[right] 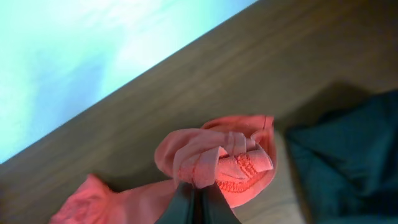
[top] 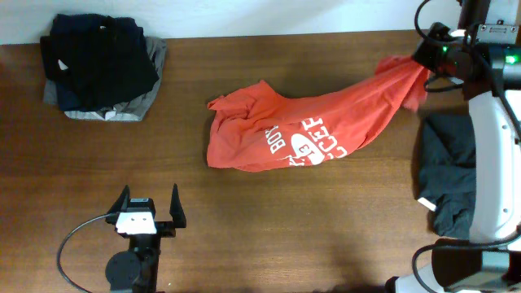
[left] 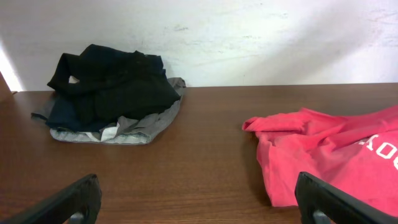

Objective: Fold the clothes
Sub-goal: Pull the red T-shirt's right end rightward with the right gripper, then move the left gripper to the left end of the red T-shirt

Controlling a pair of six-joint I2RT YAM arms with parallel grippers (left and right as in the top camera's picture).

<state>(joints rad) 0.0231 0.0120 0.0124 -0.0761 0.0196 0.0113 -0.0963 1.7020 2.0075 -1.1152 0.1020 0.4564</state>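
Right gripper [right: 196, 190] is pinching a bunched edge of the shirt [top: 309, 130], its body lying crumpled on the table [top: 285, 236]; pulling low and evenly is advisable while the left gripper [top: 148, 203] is waiting spread.

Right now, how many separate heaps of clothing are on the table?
3: a dark stack back left, the red T-shirt mid-table, a charcoal garment at the right edge, partly behind the right arm. The stack may hide more.

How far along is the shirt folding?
Nothing looks folded yet: the red-orange T-shirt lies crumpled and stretched across the table. In hand: the right gripper is shut on a bunched edge of it. Remaining: spreading it flat and every fold; the left gripper is open, empty.
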